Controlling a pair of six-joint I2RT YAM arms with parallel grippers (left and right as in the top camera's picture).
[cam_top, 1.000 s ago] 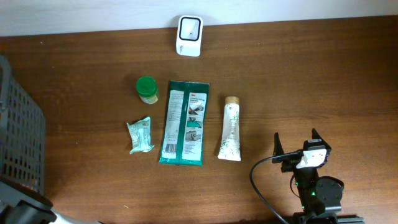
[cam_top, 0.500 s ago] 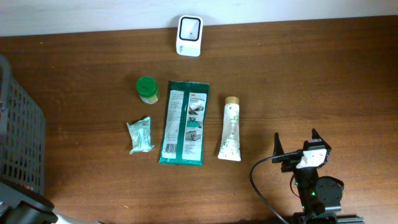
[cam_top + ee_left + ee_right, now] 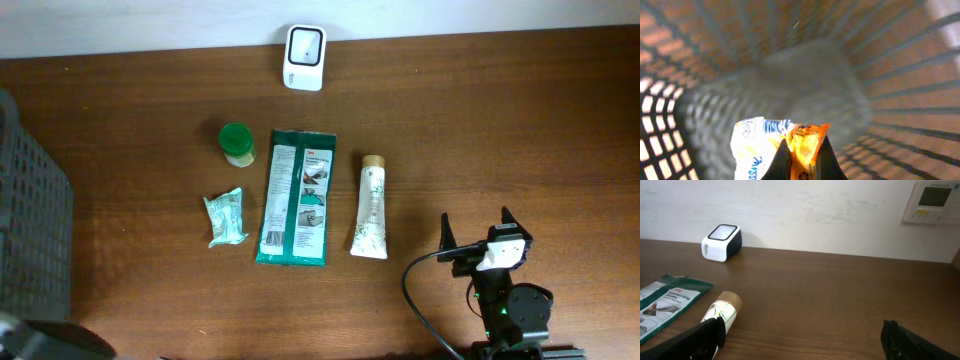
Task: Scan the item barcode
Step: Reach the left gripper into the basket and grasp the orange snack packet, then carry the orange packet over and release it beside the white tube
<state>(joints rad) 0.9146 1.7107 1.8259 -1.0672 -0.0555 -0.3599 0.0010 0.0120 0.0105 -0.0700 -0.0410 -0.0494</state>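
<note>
Inside the dark mesh basket (image 3: 900,100), my left gripper (image 3: 804,149) is shut on the orange end of a white and orange snack packet (image 3: 757,145), the item in hand. A blue barcode shows on the packet. The white barcode scanner (image 3: 304,58) stands at the table's far edge and also appears in the right wrist view (image 3: 721,242). My right gripper (image 3: 476,222) rests open near the front right of the table, its fingers (image 3: 705,335) wide apart with nothing between them.
On the table lie a green-lidded jar (image 3: 236,143), a long green pack (image 3: 295,197), a white tube (image 3: 371,206) and a small teal packet (image 3: 226,218). The basket (image 3: 30,230) stands at the left edge. A wall panel (image 3: 935,201) hangs behind.
In the overhead view the left arm at the bottom-left corner has shifted lower and shows less. The right arm and the table items have not moved.
</note>
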